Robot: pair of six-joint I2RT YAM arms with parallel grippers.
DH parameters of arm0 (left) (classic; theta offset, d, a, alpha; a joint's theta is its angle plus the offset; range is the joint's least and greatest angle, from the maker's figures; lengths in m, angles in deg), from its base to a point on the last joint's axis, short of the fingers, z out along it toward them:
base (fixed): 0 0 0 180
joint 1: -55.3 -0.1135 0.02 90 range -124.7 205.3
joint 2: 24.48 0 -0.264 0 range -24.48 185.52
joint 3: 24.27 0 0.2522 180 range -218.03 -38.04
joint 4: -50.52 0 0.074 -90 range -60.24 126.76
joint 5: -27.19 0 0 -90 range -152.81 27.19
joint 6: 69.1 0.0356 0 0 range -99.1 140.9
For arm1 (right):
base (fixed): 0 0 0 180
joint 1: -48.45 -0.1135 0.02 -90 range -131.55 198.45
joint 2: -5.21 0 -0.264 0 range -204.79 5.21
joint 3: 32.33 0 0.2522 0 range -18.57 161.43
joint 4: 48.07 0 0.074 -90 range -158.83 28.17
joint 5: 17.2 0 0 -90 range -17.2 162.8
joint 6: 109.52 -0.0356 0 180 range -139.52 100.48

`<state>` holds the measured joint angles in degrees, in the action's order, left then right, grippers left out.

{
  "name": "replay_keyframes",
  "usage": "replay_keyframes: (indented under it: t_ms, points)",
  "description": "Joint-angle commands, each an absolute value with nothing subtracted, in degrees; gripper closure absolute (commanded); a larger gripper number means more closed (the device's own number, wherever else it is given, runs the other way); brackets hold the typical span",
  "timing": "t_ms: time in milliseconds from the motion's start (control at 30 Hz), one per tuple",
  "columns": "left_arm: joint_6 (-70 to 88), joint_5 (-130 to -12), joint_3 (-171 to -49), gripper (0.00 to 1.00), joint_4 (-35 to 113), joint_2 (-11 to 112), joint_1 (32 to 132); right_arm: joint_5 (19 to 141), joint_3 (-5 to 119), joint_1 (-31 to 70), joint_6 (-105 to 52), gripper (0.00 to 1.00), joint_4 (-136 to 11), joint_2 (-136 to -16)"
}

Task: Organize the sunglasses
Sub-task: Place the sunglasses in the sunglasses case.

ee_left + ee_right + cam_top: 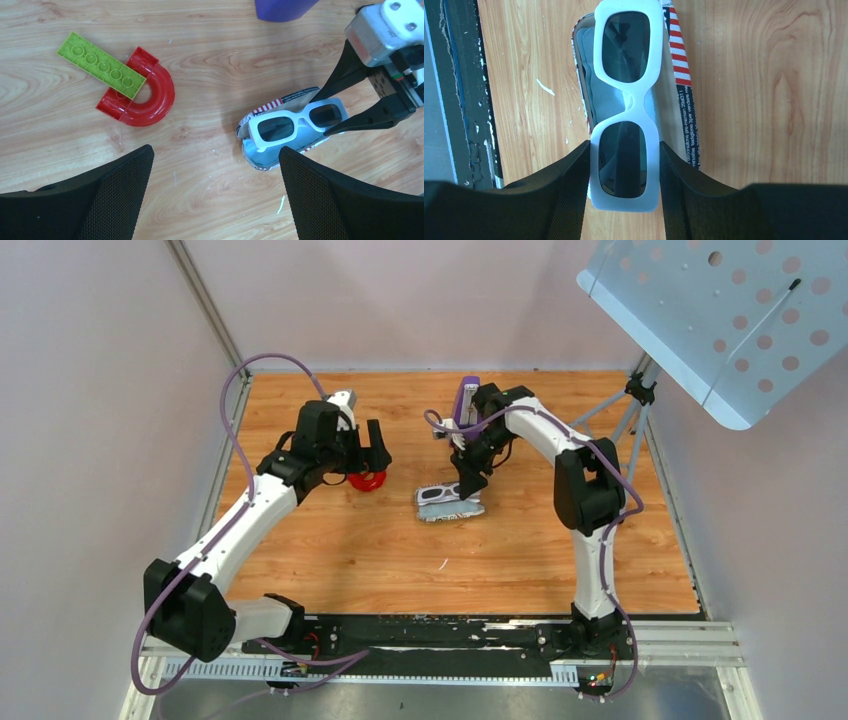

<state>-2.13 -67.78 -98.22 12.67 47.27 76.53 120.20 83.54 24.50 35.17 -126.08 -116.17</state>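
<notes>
The sunglasses, white frame with dark lenses, are held by one lens end between the fingers of my right gripper. They sit just over the open stars-and-stripes case, which holds the light blue cloth. The top view shows the sunglasses on the case at mid-table under the right gripper. The left wrist view shows the sunglasses, case, cloth and right gripper. My left gripper is open and empty, hovering left of the case.
A red curved block with a green studded plate on it lies below the left gripper. A purple object stands behind the case. A perforated metal panel on a tripod hangs over the back right corner.
</notes>
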Motion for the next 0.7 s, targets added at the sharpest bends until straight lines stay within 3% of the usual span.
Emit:
replay_keyframes:
  t_ms: [0, 667]
  points:
    - [-1.53, -68.25, -96.77, 0.01, 13.74, 46.77, 76.04, 123.10, 85.30, 25.36, 35.04, 0.92, -127.30, -117.97]
    - [-1.56, -70.10, -96.41, 0.01, 14.59, 47.42, 75.82, 123.40, 79.88, 25.43, 35.71, 0.94, -124.50, -118.24]
